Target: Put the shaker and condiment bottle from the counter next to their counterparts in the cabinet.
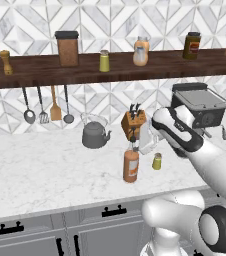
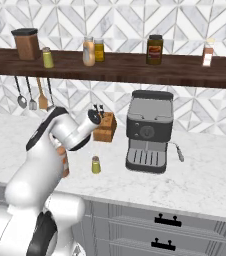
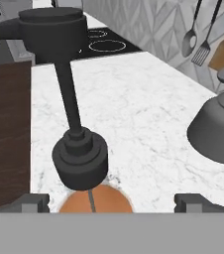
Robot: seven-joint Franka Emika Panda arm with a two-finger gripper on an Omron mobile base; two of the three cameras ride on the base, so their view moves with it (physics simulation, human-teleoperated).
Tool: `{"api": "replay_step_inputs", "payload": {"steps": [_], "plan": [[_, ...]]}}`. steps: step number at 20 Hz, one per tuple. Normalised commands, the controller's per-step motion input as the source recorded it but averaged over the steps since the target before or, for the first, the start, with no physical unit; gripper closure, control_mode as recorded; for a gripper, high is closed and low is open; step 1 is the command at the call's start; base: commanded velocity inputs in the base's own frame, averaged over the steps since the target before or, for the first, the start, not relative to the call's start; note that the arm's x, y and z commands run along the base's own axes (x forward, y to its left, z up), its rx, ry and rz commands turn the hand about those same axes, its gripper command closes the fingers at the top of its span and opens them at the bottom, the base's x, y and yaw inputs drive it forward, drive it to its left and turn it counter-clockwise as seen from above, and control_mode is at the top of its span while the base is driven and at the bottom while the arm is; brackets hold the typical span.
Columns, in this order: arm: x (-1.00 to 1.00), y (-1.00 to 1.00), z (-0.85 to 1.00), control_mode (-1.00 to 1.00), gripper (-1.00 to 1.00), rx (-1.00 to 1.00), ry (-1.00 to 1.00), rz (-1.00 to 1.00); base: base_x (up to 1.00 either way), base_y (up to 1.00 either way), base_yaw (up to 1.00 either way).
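The condiment bottle (image 1: 131,166) stands upright on the bench (image 1: 45,170) at the middle of the left base view, its long axis vertical, with the shaker (image 1: 157,161) just beside it toward the right of that frame. The gripper (image 1: 144,141) sits above and slightly right of the bottle's neck there, just in front of the knife block (image 1: 134,123). In the hand view the bottle (image 3: 95,199) rises at bottom centre: its orange shoulder, black collar and thin pourer stem stand between the two finger tips (image 3: 30,202), one in the lower left and one in the lower right of that frame. The jaws are apart, each tip well clear of the glass, so nothing is held yet. The relation that counts is that the bottle lies straight ahead of the hand and centred in the gap, so closing should need only a short advance along the gripper's own line. The counterparts, a matching shaker (image 1: 104,61) and a squat orange bottle (image 1: 141,51), wait on the cabinet (image 1: 35,70) across the upper part of the left base view, well above the bench.
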Motion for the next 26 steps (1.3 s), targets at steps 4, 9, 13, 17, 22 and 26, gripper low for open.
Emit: {"api": "replay_step_inputs", "payload": {"steps": [4,9,13,17,22,26], "plan": [[0.07,0.12,-0.13,-1.00,-1.00,0.00,0.10,0.00,0.00,0.00,0.00],[0.01,0.12,-0.15,-1.00,-1.00,0.00,0.09,0.00,0.00,0.00,0.00],[-0.07,0.15,-0.03,-1.00,-1.00,0.00,0.03,0.03,0.00,0.00,0.00],[-0.09,0.22,-0.04,-1.00,1.00,0.00,0.00,0.04,0.00,0.00,0.00],[-0.02,0.02,0.00,-1.00,1.00,0.00,0.00,0.04,0.00,0.00,0.00],[0.05,0.00,0.08,-1.00,1.00,0.00,0.00,0.00,0.00,0.00,0.00]]}}
